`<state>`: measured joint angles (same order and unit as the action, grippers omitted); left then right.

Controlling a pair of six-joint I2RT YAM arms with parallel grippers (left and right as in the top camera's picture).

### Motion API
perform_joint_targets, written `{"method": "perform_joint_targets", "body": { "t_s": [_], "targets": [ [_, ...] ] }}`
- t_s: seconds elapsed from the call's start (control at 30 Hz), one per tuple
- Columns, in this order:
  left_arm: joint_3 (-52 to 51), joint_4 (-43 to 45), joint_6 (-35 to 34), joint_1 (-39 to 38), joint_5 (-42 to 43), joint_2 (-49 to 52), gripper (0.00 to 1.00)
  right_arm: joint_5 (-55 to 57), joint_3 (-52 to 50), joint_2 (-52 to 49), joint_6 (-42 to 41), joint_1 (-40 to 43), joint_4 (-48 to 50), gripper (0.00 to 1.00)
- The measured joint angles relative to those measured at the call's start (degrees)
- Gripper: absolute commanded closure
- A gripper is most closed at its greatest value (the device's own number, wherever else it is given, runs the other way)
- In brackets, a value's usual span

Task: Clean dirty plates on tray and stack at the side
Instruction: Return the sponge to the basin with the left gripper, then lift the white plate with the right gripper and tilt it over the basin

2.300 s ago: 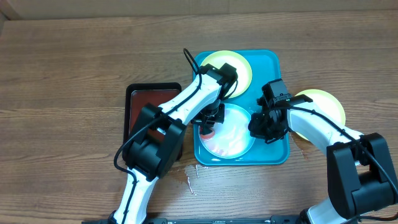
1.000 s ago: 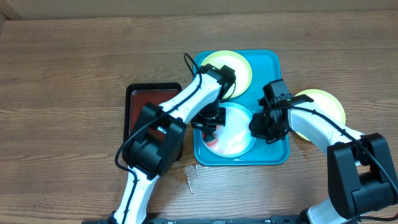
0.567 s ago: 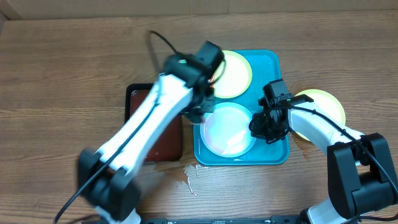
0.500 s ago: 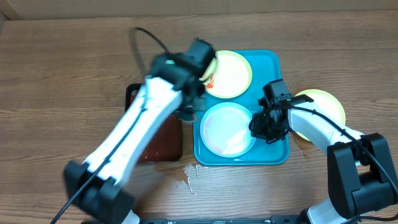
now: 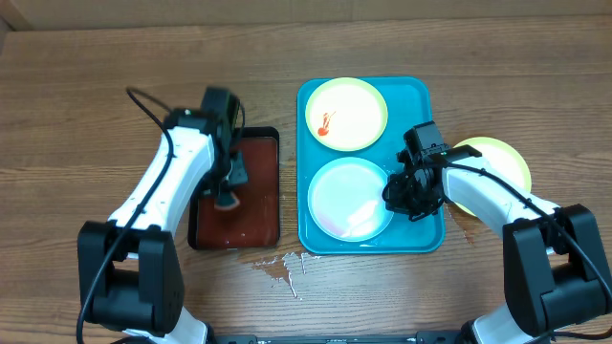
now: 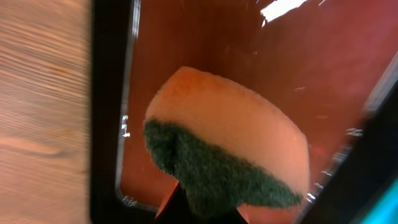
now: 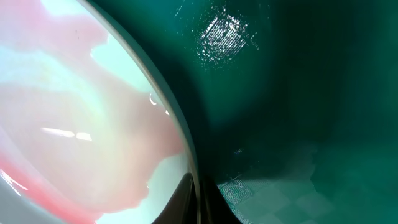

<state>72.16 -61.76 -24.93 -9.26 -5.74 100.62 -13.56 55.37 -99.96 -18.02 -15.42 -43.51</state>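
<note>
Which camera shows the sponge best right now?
Left wrist: the sponge is large in mid-frame, green scouring side and pale side clear, over the black tray. Overhead shows only a small patch under the left pincer. Right wrist shows none of it.

Three in all: two yellow-green plates (image 5: 346, 114) (image 5: 497, 162) at 12 and 3 o'clock, one blue-white plate (image 5: 350, 199). One turquoise tray (image 5: 426, 96), one black tray (image 5: 258, 215). Seemingly one sponge (image 6: 230, 143).

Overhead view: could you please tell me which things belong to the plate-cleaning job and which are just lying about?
Job: turquoise tray; smeared yellow-green plate; blue-white plate; yellow-green plate beside the tray; sponge; black tray (likely).
Lying about: splashes on the table.
</note>
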Motion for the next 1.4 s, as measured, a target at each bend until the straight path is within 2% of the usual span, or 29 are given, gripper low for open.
{"method": "perform_joint_targets", "body": {
  "t_s": [0.03, 0.1, 0.13, 0.17, 0.2, 0.27, 0.3, 0.53, 0.73, 0.8, 0.97, 1.17, 1.4],
  "targets": [
    [-2.0, 1.5, 0.1, 0.3, 0.7, 0.2, 0.89, 0.0, 0.0, 0.0, 0.0, 0.0, 0.0, 0.96],
    [-4.4, 3.2, 0.9, 0.7, 1.6, 0.3, 0.69, 0.0, 0.0, 0.0, 0.0, 0.0, 0.0, 0.96],
    [-4.8, 3.5, 1.0, 0.7, 2.0, 0.3, 0.63, 0.0, 0.0, 0.0, 0.0, 0.0, 0.0, 0.96],
    [-4.9, 3.8, 1.4, 0.7, 2.4, 0.3, 0.42, 0.0, 0.0, 0.0, 0.0, 0.0, 0.0, 0.96],
    [-4.8, 4.2, 1.3, 0.7, 2.8, 0.3, 0.27, 0.0, 0.0, 0.0, 0.0, 0.0, -0.2, 0.96],
    [-4.6, 3.9, 1.5, 0.7, 3.6, 0.3, 0.13, 0.3, 0.4, 0.0, 0.0, 0.0, -1.1, 0.96],
    [-4.1, 2.7, 1.5, 0.7, 4.0, 0.3, 0.02, 1.0, 0.9, 0.0, 0.0, 0.0, -2.8, 0.96],
    [7.5, -8.1, 1.6, 0.9, 5.2, 0.3, 0.00, 11.9, 11.3, 3.2, 0.3, -1.2, -18.3, 0.96],
    [21.7, -16.2, 1.5, 3.1, 5.6, -1.6, 0.00, 18.3, 26.2, 4.3, 3.0, -7.5, -22.9, 0.96],
    [28.1, -18.8, 1.5, 4.5, 5.7, -3.6, 0.00, 19.4, 30.2, 4.4, 3.6, -11.2, -22.1, 0.96],
    [35.5, -21.3, 1.5, 8.1, 5.7, -8.5, 0.00, 22.8, 33.5, 4.5, 4.3, -19.1, -16.4, 0.96],
    [36.8, -23.2, 1.5, 9.7, 5.6, -13.2, 0.00, 29.2, 33.7, 3.9, 4.6, -30.6, -7.1, 0.96],
    [36.7, -26.2, 1.6, 9.7, 3.1, -13.4, 0.00, 35.6, 34.2, -4.0, 4.6, -36.9, -4.0, 0.96]
  ]
}}
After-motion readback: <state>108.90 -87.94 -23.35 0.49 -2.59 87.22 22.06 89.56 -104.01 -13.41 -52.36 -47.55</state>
